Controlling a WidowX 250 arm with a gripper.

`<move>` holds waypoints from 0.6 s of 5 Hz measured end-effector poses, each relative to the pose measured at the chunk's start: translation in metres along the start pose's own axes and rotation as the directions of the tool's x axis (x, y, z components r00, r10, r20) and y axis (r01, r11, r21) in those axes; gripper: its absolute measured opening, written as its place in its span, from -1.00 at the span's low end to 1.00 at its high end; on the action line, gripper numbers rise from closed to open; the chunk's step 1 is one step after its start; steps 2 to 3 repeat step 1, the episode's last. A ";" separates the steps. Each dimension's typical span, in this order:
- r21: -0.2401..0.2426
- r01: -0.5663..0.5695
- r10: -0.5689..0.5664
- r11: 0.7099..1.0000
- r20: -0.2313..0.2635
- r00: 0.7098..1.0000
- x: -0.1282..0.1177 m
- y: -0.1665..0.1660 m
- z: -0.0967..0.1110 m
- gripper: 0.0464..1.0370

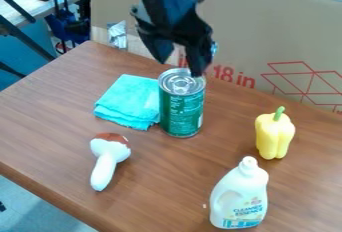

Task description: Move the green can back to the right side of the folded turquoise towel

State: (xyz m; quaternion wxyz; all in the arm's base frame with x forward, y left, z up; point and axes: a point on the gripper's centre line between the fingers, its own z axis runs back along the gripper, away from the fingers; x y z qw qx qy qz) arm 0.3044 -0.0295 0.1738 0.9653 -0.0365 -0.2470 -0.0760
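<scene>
Green can (181, 108) is nearest, right under my gripper (179, 67). Stands upright on its flat end, so the lid faces up at me. Turquoise cloth (130, 100) is just beside the can, below my gripper and toward view left; folded into a flat stack, probably to keep it compact. Contact with the can: can't tell.

Farther out, view right and camera side of my gripper, yellow pepper (274, 136) sits upright, stem up, likely steady on its lobed bottom. White toy mushroom (110, 153), brown patch on the cap, is toward the camera and view left, lying down; round cap probably won't balance. White bottle (239, 196) is farthest toward the camera, view right, upright on its base. Everything's on the wooden table (47, 111).

Gripper: hangs down, fingers spread well apart, grasping nothing. One fingertip overlaps the can's rim in view; can't tell if it touches.
</scene>
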 end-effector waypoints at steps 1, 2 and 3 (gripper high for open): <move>-0.025 0.006 -0.008 1.000 -0.066 0.998 -0.024 -0.012 0.027 0.93; -0.025 0.006 -0.008 1.000 -0.066 0.998 -0.024 -0.012 0.027 0.93; -0.025 0.006 -0.008 1.000 -0.066 0.998 -0.024 -0.012 0.027 0.93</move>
